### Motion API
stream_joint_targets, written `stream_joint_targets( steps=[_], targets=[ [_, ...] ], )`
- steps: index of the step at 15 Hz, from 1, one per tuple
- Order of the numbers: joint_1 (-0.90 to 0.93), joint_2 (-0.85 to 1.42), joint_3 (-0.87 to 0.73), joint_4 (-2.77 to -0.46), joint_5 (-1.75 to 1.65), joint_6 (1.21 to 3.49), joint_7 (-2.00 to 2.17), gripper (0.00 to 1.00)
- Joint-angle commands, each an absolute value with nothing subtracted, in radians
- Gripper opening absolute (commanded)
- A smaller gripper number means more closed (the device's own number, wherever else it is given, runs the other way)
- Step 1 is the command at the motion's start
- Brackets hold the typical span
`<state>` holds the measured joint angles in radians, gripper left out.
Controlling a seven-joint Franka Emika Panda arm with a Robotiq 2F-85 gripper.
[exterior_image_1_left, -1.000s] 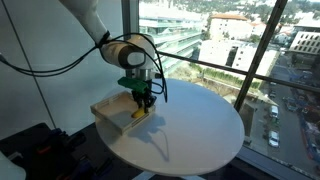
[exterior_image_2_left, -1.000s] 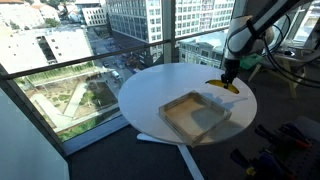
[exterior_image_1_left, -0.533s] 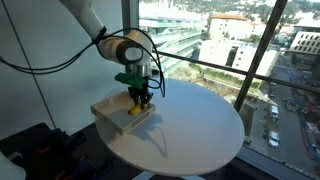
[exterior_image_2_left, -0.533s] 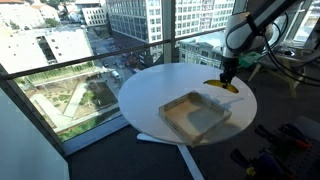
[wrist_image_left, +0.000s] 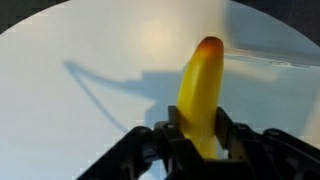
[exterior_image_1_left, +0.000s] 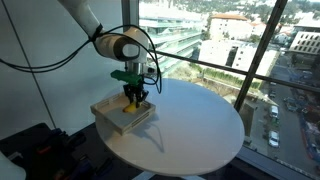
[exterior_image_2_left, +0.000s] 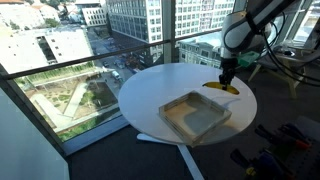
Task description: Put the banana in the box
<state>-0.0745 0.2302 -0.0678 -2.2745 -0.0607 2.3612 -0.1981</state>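
Observation:
My gripper (wrist_image_left: 198, 135) is shut on the yellow banana (wrist_image_left: 199, 90), which sticks out past the fingers over the white table. The gripper (exterior_image_1_left: 134, 97) (exterior_image_2_left: 224, 80) holds the banana (exterior_image_1_left: 131, 106) (exterior_image_2_left: 224, 88) well above the table, beside the shallow tan box (exterior_image_1_left: 108, 113) (exterior_image_2_left: 195, 116). The box lies on the round white table; a corner of it shows in the wrist view (wrist_image_left: 275, 45).
The round white table (exterior_image_1_left: 200, 120) (exterior_image_2_left: 160, 85) stands by large windows with a railing behind it. Cables hang from the arm. Dark equipment sits on the floor near the table base (exterior_image_1_left: 35, 145).
The gripper with the banana has moved a little toward the box and slightly higher.

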Motion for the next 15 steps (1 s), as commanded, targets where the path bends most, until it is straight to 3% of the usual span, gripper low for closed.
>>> stream_joint_targets(
  steps=[1,15],
  targets=[
    [-0.066,0.203,-0.059,-2.276,-0.091,2.317,-0.195,0.14],
    [-0.026,0.207,-0.011,-2.267,-0.107,2.3,-0.21,0.14]
  ],
)
